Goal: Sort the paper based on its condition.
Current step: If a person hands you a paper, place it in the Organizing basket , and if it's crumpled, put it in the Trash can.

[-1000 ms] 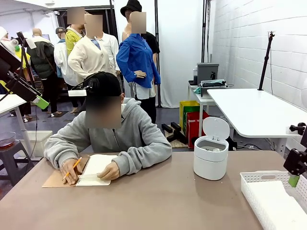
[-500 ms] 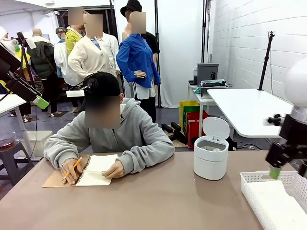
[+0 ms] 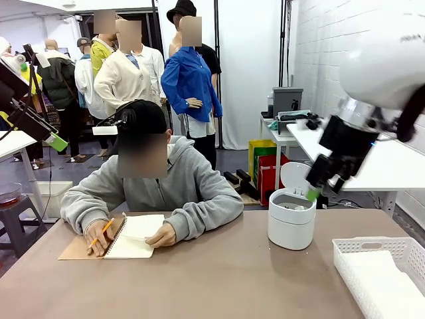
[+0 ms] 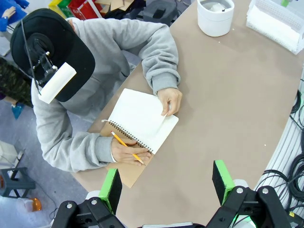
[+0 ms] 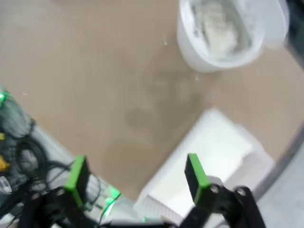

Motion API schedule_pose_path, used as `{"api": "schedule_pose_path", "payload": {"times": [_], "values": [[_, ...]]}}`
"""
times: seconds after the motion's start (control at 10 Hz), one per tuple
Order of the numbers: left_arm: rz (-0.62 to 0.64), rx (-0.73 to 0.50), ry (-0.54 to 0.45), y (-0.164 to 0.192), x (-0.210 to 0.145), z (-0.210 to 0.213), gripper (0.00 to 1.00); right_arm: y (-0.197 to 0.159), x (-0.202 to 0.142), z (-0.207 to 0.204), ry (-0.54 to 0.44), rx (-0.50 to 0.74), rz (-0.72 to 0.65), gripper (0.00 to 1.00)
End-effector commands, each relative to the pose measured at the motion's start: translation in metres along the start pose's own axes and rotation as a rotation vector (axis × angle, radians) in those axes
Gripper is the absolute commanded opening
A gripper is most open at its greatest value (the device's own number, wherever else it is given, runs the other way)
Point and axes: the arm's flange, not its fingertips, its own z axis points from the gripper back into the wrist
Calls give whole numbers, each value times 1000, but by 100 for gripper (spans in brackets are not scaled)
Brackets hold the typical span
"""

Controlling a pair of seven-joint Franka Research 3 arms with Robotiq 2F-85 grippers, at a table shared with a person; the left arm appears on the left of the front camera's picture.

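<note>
Flat white paper (image 3: 377,278) lies in the white lattice basket (image 3: 362,247) at the table's near right; the paper (image 5: 216,147) in the basket (image 5: 159,202) is blurred in the right wrist view. Crumpled paper (image 5: 216,23) sits inside the white bin (image 3: 291,226), whose lid stands up. My right gripper (image 3: 323,183) hangs high over the table, short of the bin, and its own view shows the right gripper (image 5: 137,175) open and empty. High over the table, my left gripper (image 4: 166,183) is open and empty. Below it a person writes with a pencil (image 4: 127,147) in a spiral notebook (image 4: 142,118).
The person sits at the far left of the table with both hands on the notebook (image 3: 133,236). The bin (image 4: 216,16) and basket (image 4: 278,21) stand at the far end in the left wrist view. Cables (image 4: 289,175) hang off the table edge. Bare brown tabletop (image 3: 219,279) lies between notebook and basket.
My right arm has swung up and to the left, from low beside the basket to high over the table, short of the bin. The person's hand on the page has shifted slightly.
</note>
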Motion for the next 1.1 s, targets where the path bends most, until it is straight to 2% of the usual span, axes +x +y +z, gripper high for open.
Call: {"api": "schedule_pose_path", "payload": {"times": [0.0,0.2,0.5,0.7,1.0], "values": [[1,2,1,0,-1,0,100,15,38,12,-111,33,133,100],[1,2,1,0,-1,0,100,43,74,33,-202,53,210,100],[1,2,1,0,-1,0,100,74,114,63,-276,78,315,100],[1,2,1,0,-1,0,100,79,129,80,-325,85,341,100],[1,2,1,0,-1,0,100,91,141,93,-449,110,356,100]]}}
